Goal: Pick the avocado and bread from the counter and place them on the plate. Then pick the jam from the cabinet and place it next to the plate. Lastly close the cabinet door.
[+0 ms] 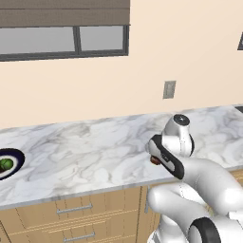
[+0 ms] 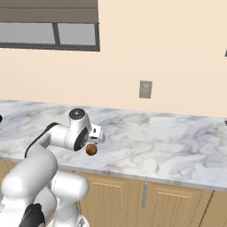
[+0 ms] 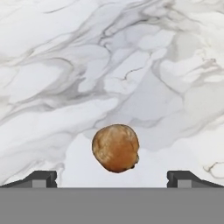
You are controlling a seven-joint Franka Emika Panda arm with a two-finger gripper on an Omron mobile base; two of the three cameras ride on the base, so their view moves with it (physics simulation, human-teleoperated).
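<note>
Brown round crusty bread (image 3: 115,148) on marble counter (image 3: 65,65)

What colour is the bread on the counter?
Golden brown with darker patches; the bread shows best in the hand view.

Both base views look forward and down from behind the arm, one from each side, sharing the counter (image 1: 95,152) and wall; the hand view looks straight down, close over the marble, bread (image 3: 116,148) at lower centre
</note>
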